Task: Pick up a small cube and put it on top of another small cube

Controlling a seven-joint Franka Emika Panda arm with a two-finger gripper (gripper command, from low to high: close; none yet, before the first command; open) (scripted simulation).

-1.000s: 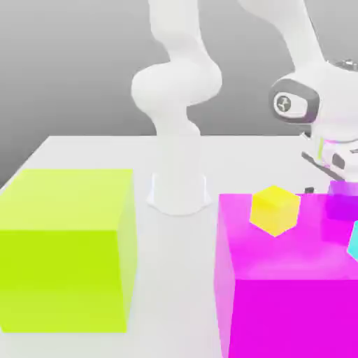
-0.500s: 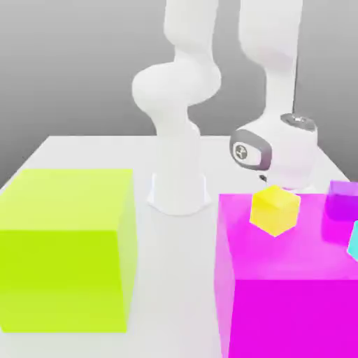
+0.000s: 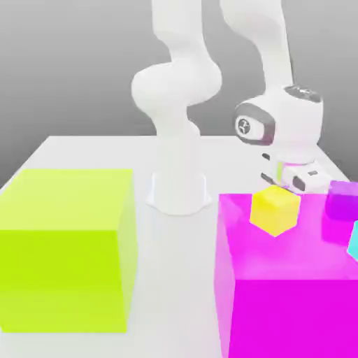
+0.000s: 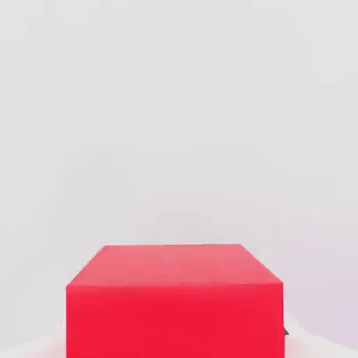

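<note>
A small red cube (image 4: 175,301) sits very close in the hand view, right between the jaws, with bare white table beyond it. My gripper (image 3: 280,180) hangs just behind the big magenta block, and it is shut on this red cube. In the exterior view the fingertips and the red cube are hidden behind a small yellow cube (image 3: 275,208). A small purple cube (image 3: 342,199) and a cyan cube (image 3: 354,241) lie toward the exterior view's right.
A large magenta block (image 3: 280,308) fills the front right of the exterior view and a large lime block (image 3: 66,245) the front left. The arm's white base (image 3: 178,189) stands between them at the back of the white table (image 3: 91,150).
The hand swung from the exterior view's right toward the yellow cube, dipped low behind the magenta block, closed its jaws, and has since risen a little.
</note>
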